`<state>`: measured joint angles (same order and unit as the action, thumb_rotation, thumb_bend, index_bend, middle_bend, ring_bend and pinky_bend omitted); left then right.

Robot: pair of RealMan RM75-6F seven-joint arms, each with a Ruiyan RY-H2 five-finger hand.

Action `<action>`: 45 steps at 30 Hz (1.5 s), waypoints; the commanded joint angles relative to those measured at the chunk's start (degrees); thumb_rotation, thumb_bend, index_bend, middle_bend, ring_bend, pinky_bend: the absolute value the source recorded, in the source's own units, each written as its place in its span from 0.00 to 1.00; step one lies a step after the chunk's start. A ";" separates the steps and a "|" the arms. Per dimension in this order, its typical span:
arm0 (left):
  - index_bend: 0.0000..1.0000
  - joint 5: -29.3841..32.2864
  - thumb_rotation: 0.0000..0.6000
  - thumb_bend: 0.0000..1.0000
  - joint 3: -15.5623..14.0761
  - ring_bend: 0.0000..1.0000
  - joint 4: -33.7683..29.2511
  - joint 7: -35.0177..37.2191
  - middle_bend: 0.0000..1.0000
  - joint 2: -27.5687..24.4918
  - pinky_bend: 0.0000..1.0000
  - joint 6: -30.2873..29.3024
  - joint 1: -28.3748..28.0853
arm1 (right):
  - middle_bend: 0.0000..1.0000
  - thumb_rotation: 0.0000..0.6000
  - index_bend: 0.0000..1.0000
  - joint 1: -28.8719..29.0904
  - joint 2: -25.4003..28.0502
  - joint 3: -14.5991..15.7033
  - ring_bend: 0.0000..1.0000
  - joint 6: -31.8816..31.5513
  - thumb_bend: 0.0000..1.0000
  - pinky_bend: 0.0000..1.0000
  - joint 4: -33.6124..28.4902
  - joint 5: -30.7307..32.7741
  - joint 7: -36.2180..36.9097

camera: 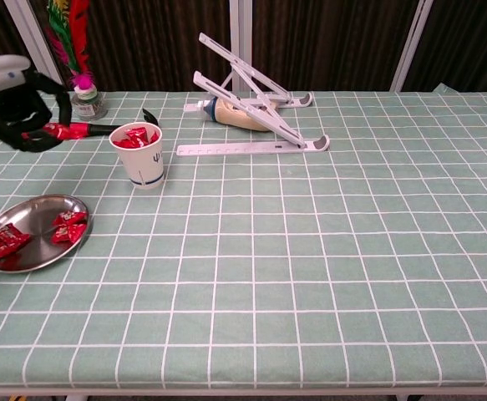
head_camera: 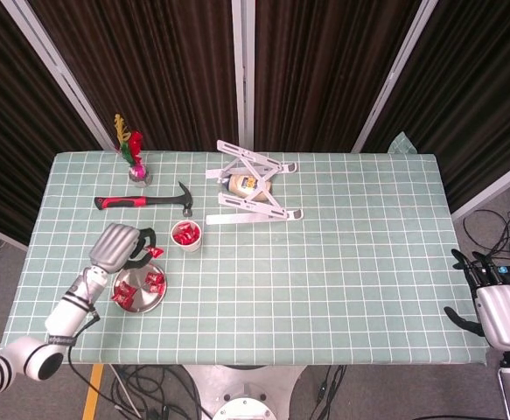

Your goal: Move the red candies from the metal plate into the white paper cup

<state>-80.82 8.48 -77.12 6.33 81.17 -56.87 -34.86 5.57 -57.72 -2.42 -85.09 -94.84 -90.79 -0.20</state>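
Red candies [head_camera: 141, 287] lie in the metal plate [head_camera: 141, 302] at the lower left of the head view, on the green checked cloth. Just above the plate hangs the left hand [head_camera: 122, 248], its dark fingers curled around one red candy [head_camera: 152, 253] at its right edge. Right of that hand stands the white paper cup [head_camera: 186, 235], with more red pieces inside. Above them a hammer [head_camera: 145, 201] lies flat, and a feathered shuttlecock [head_camera: 132, 157] stands near the table's upper left corner. A white folding stand [head_camera: 251, 188] sits at top centre. At the lower right edge, off the table, the right hand [head_camera: 499, 308] hangs with fingers spread and nothing in them.

From the chest view, the left hand [camera: 17, 104] is at the upper left, raised above the cloth, fingers closed on a red candy [camera: 47, 132]. The cup [camera: 138, 154] stands right of it, well apart from the plate [camera: 38, 251] at lower left, where several candies [camera: 34, 234] rest. The right hand does not show here.
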 commanded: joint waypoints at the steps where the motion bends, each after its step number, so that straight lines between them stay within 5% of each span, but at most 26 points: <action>1: 0.63 2.96 1.00 0.41 2.88 0.96 1.27 -1.39 0.95 1.75 1.00 4.56 -4.18 | 0.29 1.00 0.08 0.00 0.01 0.05 0.11 0.01 0.10 0.39 0.00 -0.06 -0.07; 15: 0.58 9.70 1.00 0.41 4.82 0.96 9.09 -6.57 0.95 8.84 1.00 11.71 -11.35 | 0.29 1.00 0.08 -0.19 -0.12 0.10 0.11 -0.08 0.10 0.39 0.00 0.29 -0.35; 28: 0.37 12.37 1.00 0.40 2.52 0.96 5.92 -12.14 0.93 5.92 1.00 12.02 -10.92 | 0.29 1.00 0.08 -0.14 -0.19 0.09 0.11 -0.11 0.10 0.39 0.09 0.19 -0.09; 36: 0.31 11.06 1.00 0.38 2.85 0.85 -2.22 -11.12 0.83 -1.06 1.00 -1.72 -3.31 | 0.29 1.00 0.08 -0.40 -0.05 -0.16 0.11 -0.86 0.10 0.39 0.78 0.29 0.75; 38: 0.31 9.36 1.00 0.35 1.62 0.76 -2.56 -10.58 0.75 -2.49 0.93 -6.82 0.05 | 0.29 1.00 0.08 -0.54 -0.24 -0.39 0.11 -1.29 0.10 0.38 1.57 0.52 1.13; 42: 0.31 8.10 1.00 0.30 -1.24 0.44 -2.14 -12.32 0.53 -4.63 0.56 -14.77 6.41 | 0.26 1.00 0.08 -0.73 -0.83 -0.56 0.08 -1.32 0.10 0.29 3.37 1.26 1.99; 45: 0.31 6.04 1.00 0.29 -3.25 0.30 -2.17 -12.38 0.39 -5.61 0.40 -21.16 11.08 | 0.23 1.00 0.07 -0.64 -1.20 -0.61 0.03 -1.33 0.10 0.23 4.34 1.15 2.94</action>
<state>-72.50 7.67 -78.75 -5.62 77.55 -72.57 -28.55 4.91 -58.72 -2.98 -86.39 -90.80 -89.59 2.44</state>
